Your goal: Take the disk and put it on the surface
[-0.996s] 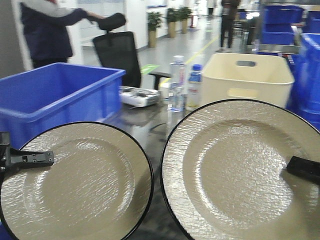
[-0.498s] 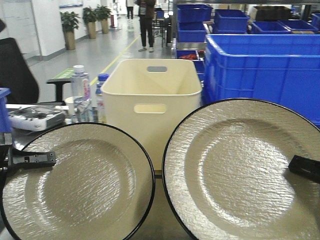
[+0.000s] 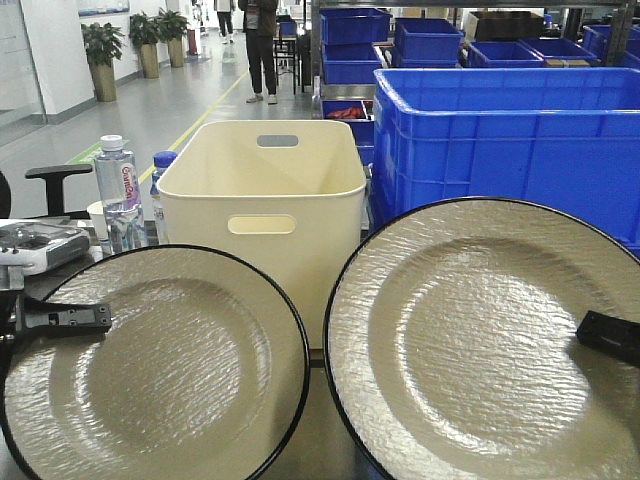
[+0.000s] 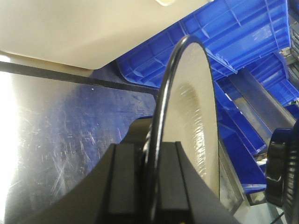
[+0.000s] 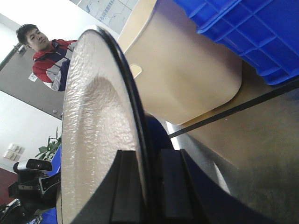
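Beige, black-rimmed, upright: left disk [image 3: 150, 365], right disk [image 3: 480, 340], above steel surface [image 4: 56, 126].

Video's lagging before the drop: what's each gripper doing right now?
Left gripper: closed, holding the left disk.
Right gripper: closed, holding the right disk.

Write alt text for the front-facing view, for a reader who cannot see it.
Two black-rimmed beige plates fill the foreground facing the camera, the left plate and right plate each clamped at its outer edge by black jaws. Behind them stand a cream bin, blue crates and water bottles.
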Robot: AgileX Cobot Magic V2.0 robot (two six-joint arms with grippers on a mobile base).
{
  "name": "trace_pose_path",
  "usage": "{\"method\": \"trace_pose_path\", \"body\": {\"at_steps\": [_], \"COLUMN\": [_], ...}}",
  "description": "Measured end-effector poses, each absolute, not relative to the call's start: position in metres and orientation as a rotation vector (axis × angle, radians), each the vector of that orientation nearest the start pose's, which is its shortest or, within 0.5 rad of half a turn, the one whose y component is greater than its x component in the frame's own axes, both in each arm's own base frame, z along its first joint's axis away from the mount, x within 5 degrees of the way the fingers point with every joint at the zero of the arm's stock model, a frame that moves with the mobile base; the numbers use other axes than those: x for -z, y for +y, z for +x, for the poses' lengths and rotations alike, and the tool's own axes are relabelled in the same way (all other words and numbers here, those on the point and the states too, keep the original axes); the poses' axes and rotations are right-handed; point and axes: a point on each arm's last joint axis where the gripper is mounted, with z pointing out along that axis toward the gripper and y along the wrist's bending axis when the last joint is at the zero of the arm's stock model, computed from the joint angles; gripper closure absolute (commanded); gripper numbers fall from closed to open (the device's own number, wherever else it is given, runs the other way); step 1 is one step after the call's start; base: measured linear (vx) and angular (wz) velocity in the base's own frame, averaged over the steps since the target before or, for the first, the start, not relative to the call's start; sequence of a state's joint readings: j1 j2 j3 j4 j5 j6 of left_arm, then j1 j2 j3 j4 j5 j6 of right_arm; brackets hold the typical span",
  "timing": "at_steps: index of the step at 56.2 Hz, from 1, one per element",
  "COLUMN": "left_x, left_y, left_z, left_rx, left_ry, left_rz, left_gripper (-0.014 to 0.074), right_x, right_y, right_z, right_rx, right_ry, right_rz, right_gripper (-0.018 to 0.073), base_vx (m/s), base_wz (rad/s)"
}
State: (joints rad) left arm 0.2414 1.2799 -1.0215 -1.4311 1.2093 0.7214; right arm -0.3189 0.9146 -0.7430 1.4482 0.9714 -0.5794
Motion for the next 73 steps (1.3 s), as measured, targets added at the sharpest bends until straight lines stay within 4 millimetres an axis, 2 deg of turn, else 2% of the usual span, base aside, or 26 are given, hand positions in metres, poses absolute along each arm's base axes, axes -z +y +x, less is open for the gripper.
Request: {"method": "trace_pose_path", "body": {"at_steps": [36, 56, 73], "left_x": [-0.366, -0.366, -0.366], "left_y": [-0.025, -0.025, -0.025], "left_z": [0.250, 0.250, 0.250], "left_rx": [1.363, 1.363, 1.363], "left_ry": [1.990, 1.990, 1.990], "left_rz": [0.028, 0.028, 0.028], "left_gripper": [0.0604, 0.0604, 0.0604], "right_x": [-0.358, -0.369, -0.370], "right_y": [0.020, 0.019, 0.018], "right_z": [0.176, 0.178, 0.178], "right_rx": [-1.155, -1.259, -1.230], "right_ry": [1.848, 1.710, 1.703], "right_rz": [0.280, 0.349, 0.317], "right_gripper": [0.0568, 0.0568, 0.0568], "base_vx": [0.00, 0.00, 0.00], "base_wz": [0.00, 0.00, 0.00]}}
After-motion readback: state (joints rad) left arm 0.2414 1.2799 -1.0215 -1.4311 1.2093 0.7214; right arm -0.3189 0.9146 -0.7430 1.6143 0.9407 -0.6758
